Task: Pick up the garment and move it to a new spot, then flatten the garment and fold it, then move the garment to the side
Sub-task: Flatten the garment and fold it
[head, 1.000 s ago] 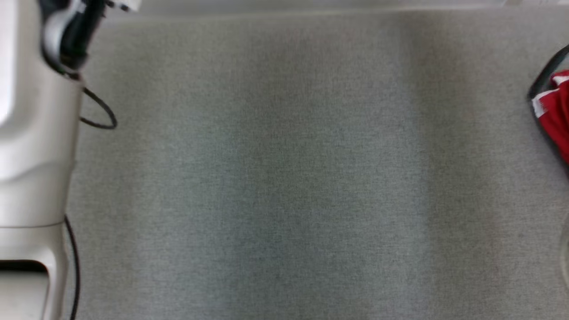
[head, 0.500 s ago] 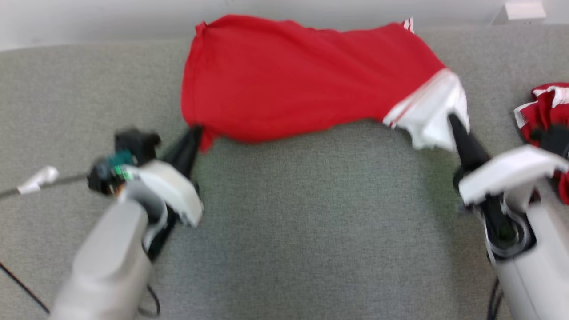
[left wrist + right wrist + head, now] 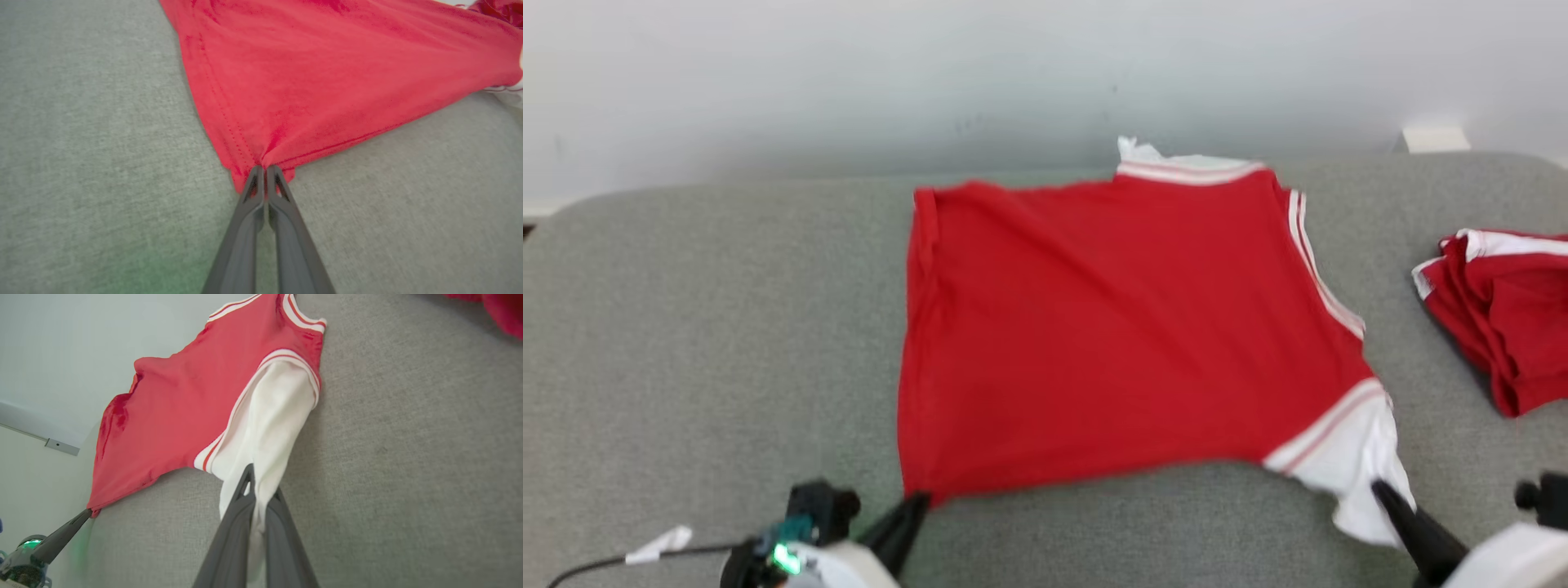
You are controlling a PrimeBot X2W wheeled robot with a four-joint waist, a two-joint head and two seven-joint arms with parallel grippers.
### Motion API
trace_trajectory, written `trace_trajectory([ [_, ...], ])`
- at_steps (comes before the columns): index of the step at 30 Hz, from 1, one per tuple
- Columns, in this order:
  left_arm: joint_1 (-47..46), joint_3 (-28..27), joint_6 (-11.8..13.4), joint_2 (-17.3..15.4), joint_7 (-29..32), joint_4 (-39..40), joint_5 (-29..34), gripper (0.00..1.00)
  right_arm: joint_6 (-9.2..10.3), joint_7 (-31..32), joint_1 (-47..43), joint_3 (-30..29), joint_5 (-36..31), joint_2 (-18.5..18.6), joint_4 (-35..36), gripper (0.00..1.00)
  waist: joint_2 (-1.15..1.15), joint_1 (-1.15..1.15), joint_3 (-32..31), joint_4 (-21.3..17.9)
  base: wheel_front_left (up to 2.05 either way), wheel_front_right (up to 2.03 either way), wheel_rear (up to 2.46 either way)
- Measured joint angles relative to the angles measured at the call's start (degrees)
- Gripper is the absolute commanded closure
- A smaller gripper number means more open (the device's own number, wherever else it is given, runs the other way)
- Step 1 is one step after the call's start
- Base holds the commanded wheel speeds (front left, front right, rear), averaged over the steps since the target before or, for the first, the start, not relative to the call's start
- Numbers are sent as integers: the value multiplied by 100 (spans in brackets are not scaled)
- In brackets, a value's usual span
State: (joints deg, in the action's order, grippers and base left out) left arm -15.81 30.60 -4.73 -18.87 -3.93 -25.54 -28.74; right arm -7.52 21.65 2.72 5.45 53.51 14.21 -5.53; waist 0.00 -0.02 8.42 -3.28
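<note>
Now | I see left gripper (image 3: 264, 168) clamped on a hem corner of the red garment (image 3: 1127, 327) | right gripper (image 3: 261, 481) clamped on its white sleeve

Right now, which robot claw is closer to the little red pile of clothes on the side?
Right. The right gripper pinches the shirt by its white sleeve, near the pile; the left gripper pinches the opposite corner, farther away.

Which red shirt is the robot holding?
The spread-out shirt in the middle: both arms' jaws are shut on its two near corners. The other shirt lies apart at the right, untouched.
</note>
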Motion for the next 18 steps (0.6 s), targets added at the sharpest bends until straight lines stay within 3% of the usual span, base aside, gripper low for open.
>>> trace_trajectory([
  [8, 1810, 127, 666, -758, 981, 2276, -107, 100, 0, 757, -1732, -739, -47, -103, 1337, 100, 0, -1, -482, 113, 0, 0, 0],
  [13, 2566, 132, 1063, -905, 1339, 3239, -248, 100, 1, 1032, -2360, -1127, -114, -387, 1735, 100, 0, 0, -555, 189, 0, 0, 0],
  [18, 2756, 142, 1183, -1012, 1564, 3650, -339, 100, 1, 1279, -2609, -1236, -198, -659, 1990, 100, 0, 0, -587, 226, 0, 0, 0],
])
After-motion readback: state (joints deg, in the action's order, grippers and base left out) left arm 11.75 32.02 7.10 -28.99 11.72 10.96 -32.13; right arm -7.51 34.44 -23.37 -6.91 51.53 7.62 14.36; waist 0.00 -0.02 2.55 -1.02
